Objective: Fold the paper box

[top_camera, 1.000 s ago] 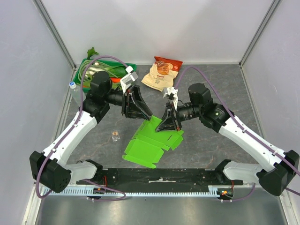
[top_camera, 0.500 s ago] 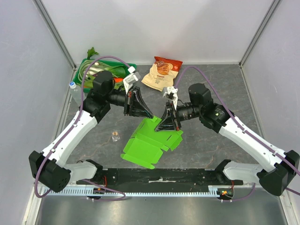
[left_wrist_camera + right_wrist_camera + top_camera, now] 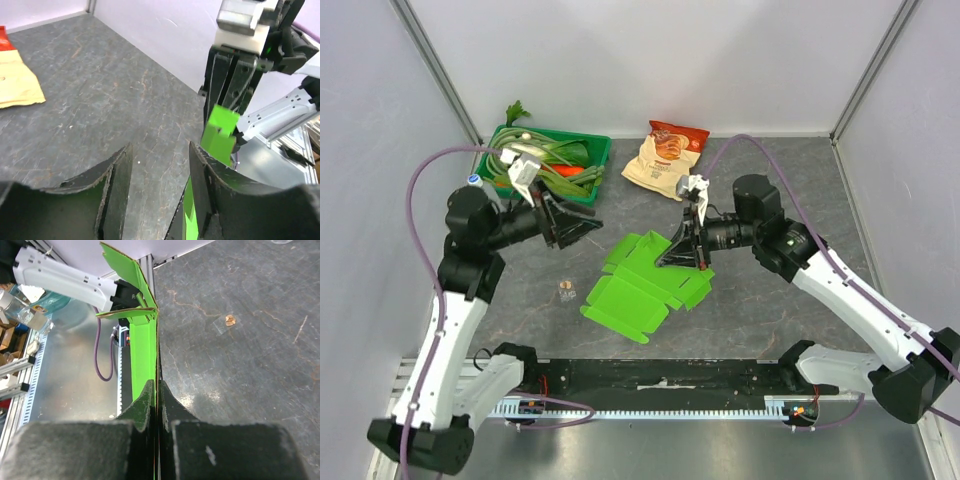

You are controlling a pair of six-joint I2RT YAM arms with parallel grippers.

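The lime-green paper box (image 3: 632, 292) is held partly unfolded above the dark table, with flaps sticking out. My right gripper (image 3: 672, 260) is shut on the box's far right edge, and its wrist view shows the thin green cardboard (image 3: 144, 352) pinched between the shut jaws (image 3: 156, 386). My left gripper (image 3: 586, 230) hovers to the left of the box, apart from it, open and empty. In the left wrist view its fingers (image 3: 161, 150) frame bare table, with a green flap (image 3: 220, 132) beyond the right finger, under the right gripper (image 3: 234, 80).
A dark green tray (image 3: 592, 147) of vegetables stands at the back left. A beige-and-red snack bag (image 3: 667, 152) lies at the back centre. A small amber scrap (image 3: 566, 291) sits left of the box. A clear bottle (image 3: 474, 183) stands by the left wall.
My left arm has pulled back to the left, away from the box. Its gripper opened wider. The box has moved slightly to the back, and the right gripper still pinches it.
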